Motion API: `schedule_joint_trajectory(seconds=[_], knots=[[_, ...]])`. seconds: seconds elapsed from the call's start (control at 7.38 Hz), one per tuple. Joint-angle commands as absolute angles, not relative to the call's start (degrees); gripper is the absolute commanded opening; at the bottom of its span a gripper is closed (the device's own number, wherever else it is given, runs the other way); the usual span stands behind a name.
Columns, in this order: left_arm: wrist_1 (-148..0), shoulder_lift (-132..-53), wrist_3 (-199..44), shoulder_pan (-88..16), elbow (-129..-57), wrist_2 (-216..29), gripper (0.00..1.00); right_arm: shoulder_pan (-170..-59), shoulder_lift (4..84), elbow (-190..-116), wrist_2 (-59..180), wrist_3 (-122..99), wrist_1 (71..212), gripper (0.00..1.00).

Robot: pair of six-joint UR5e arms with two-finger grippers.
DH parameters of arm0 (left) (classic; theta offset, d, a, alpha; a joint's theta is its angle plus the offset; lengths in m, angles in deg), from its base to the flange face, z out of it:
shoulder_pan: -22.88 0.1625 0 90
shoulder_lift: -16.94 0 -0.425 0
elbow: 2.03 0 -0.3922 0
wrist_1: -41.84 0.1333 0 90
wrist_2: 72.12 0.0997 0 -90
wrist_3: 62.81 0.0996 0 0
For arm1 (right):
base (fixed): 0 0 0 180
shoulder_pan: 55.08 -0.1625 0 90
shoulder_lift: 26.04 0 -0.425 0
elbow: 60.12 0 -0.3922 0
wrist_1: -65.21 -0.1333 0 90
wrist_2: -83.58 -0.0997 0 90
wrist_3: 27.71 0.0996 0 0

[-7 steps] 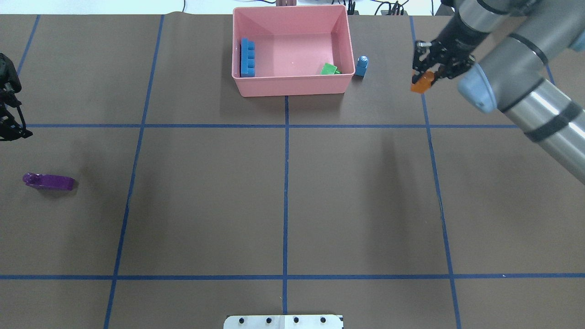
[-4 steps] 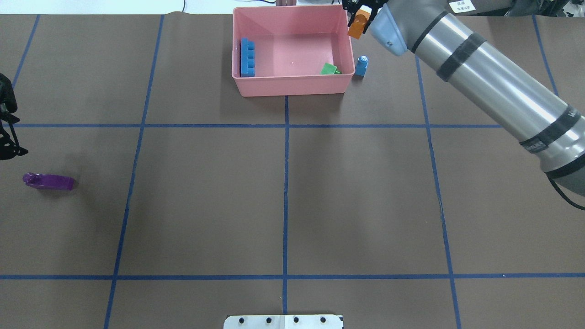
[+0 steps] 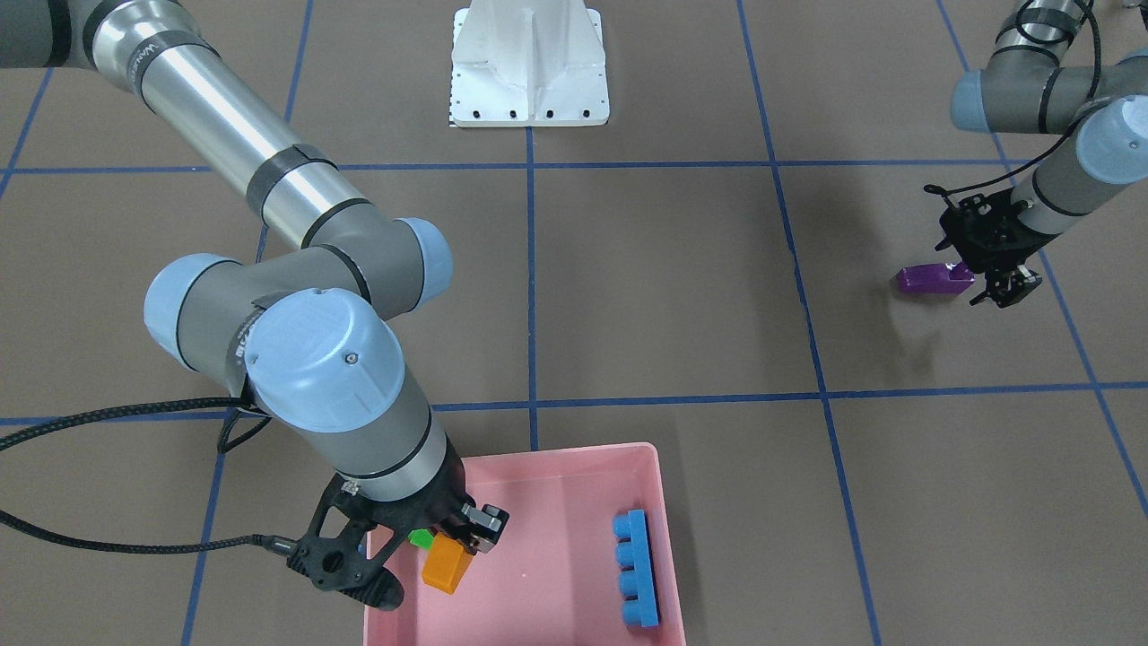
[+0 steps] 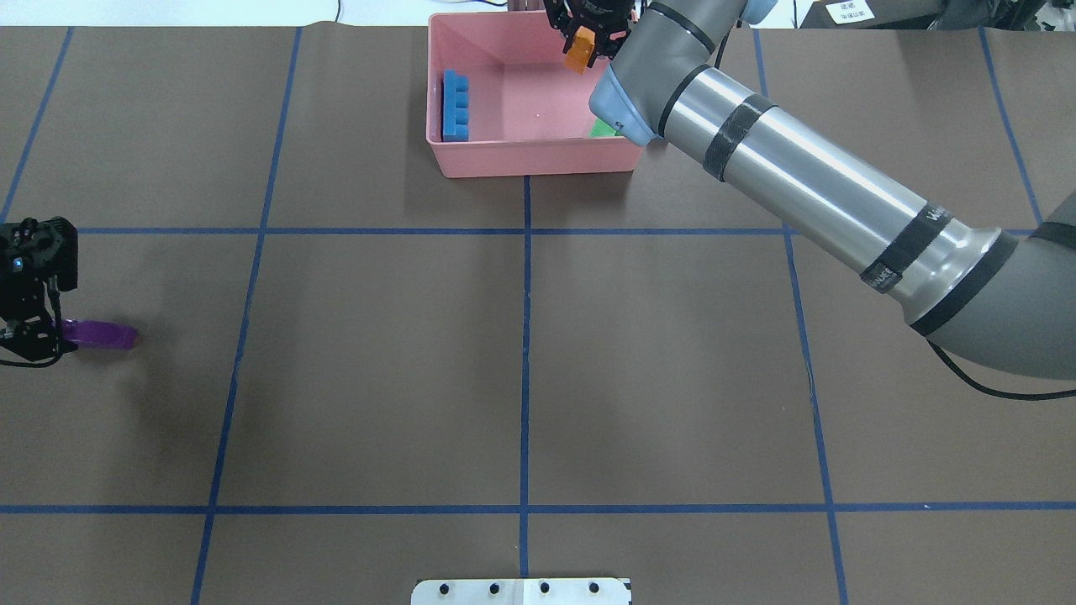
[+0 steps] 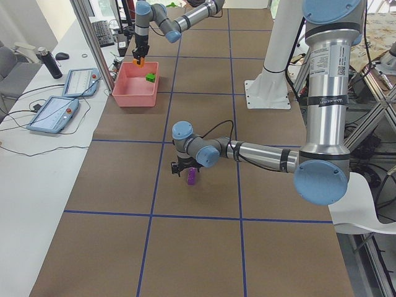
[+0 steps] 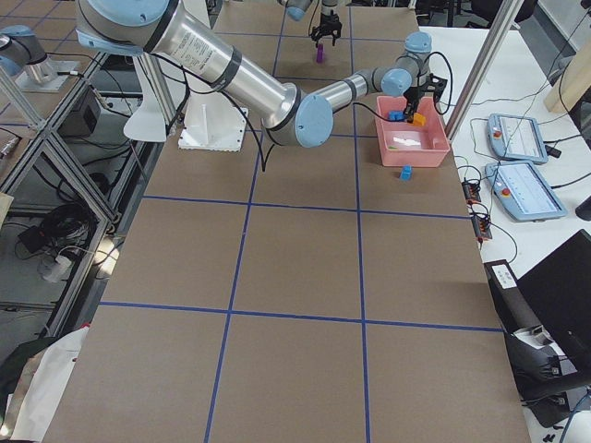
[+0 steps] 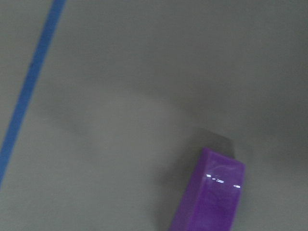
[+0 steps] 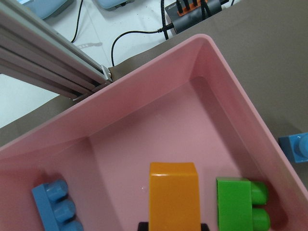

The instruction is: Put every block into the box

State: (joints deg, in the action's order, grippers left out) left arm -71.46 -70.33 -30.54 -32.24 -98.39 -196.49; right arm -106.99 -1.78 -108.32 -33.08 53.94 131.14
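Observation:
My right gripper (image 4: pixel 580 49) is shut on the orange sloped block (image 4: pixel 577 57) and holds it above the far right part of the pink box (image 4: pixel 530 156); the block also shows in the right wrist view (image 8: pixel 173 195). Inside the box lie the long blue block (image 4: pixel 456 106) and the green block (image 4: pixel 601 128). The tiny blue block (image 8: pixel 298 147) stands on the table just outside the box's right wall. My left gripper (image 4: pixel 29 334) is open, low at the left end of the purple block (image 4: pixel 102 335), which lies on the table (image 7: pixel 211 197).
The white robot base (image 4: pixel 521 591) sits at the table's near edge. Cables and a power strip (image 8: pixel 187 9) lie just beyond the box. Operator tablets (image 5: pixel 80 80) lie on the white bench past the table. My right arm (image 4: pixel 799 176) spans the table's right half.
My right gripper has carried the orange block leftward, from right of the box to over its inside. My left gripper has moved down the table to the purple block's left end.

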Motion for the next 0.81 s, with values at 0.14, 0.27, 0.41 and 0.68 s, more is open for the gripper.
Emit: schedule_joint_trajectory(seconds=[0.14,0.27,0.41,0.68], knots=[[-71.5,-70.4,-29.6,-30.0,-98.8,-192.7,0.99,-106.5,-1.9,-108.1,-31.9,53.9,129.8,1.00],[-71.5,-70.8,-29.6,-30.0,-98.1,-192.6,0.92,-107.1,-1.9,-108.5,-32.3,53.8,129.8,1.00],[-71.5,-71.0,-29.6,-29.9,-97.6,-192.6,0.82,-109.0,-1.4,-109.2,-33.9,52.2,129.9,1.00],[-71.4,-70.8,-29.8,-30.0,-97.5,-192.6,0.55,-113.5,2.0,-109.9,-37.0,45.3,129.9,1.00]])
